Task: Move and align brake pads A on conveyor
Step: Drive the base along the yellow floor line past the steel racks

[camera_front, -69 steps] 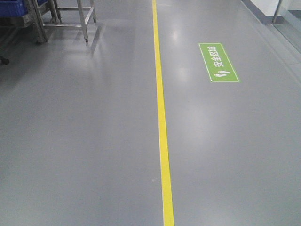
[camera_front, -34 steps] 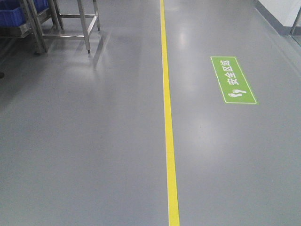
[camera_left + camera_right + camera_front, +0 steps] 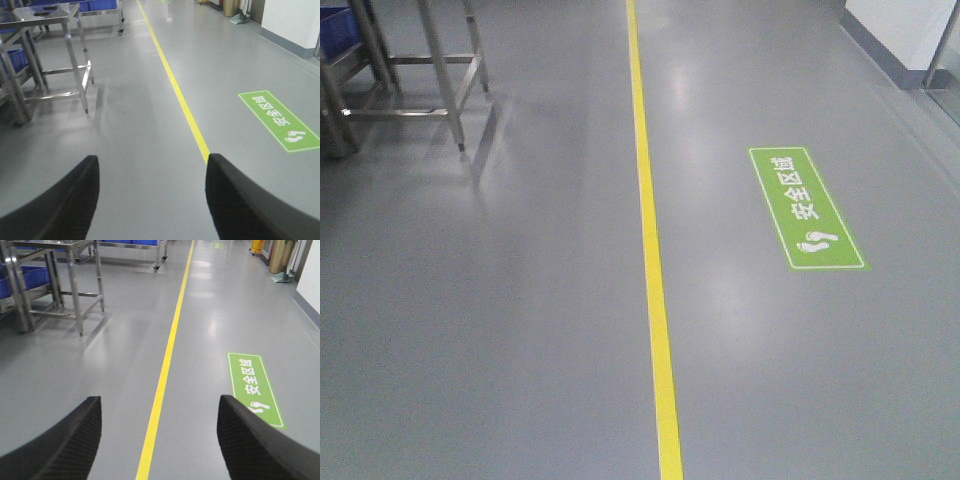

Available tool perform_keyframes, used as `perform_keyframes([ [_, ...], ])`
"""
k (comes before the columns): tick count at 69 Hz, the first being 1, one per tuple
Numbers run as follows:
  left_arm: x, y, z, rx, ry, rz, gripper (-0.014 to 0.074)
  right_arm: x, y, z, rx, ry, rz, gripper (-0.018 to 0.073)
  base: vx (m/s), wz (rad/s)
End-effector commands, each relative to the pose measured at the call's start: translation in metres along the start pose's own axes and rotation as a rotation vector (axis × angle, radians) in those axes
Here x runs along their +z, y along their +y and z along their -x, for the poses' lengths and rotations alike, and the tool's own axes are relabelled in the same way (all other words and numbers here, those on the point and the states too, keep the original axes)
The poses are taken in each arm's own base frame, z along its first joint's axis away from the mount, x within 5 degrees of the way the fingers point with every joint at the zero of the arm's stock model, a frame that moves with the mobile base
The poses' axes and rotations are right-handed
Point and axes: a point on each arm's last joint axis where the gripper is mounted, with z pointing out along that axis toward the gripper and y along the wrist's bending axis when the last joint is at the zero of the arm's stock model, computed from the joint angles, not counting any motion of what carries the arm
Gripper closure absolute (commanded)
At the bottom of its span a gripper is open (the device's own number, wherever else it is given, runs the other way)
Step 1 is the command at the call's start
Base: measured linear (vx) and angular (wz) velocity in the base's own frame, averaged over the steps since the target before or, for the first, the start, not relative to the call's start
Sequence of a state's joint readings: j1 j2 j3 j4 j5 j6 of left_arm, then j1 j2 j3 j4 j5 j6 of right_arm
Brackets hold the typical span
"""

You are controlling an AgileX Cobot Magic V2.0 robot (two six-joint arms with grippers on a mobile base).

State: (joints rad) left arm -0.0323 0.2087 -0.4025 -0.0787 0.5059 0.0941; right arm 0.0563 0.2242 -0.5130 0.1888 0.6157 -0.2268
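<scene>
No brake pads A and no conveyor show in any view; both are out of view. My left gripper is open, its two black fingers spread wide over bare grey floor with nothing between them. My right gripper is open too, empty, with the yellow floor line running between its fingers. Neither gripper appears in the front view.
Grey factory floor with a yellow line down the middle and a green safety-zone sign on the right. Steel tables with blue bins stand at the left. A white wall rises at the far right.
The front view has moved forward and swung: the green sign slid down and nearer, the yellow line shifted left, and the steel table legs at the left grew larger.
</scene>
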Motion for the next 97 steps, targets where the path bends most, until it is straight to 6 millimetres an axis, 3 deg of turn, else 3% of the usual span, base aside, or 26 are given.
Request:
perform_keyframes([
  [1, -0.0007, 0.0002, 0.0131, -0.008, -0.076, -0.001, 0.0164, -0.0021, -0.0019, 0.0140, -0.005, -0.087, -0.020, 0.0076, 0.73, -0.20],
  [97, -0.0007, 0.0002, 0.0131, -0.008, -0.076, -0.001, 0.0164, -0.0019, -0.0013, 0.0116, -0.005, -0.060, -0.014, 0.0076, 0.80, 0.02],
])
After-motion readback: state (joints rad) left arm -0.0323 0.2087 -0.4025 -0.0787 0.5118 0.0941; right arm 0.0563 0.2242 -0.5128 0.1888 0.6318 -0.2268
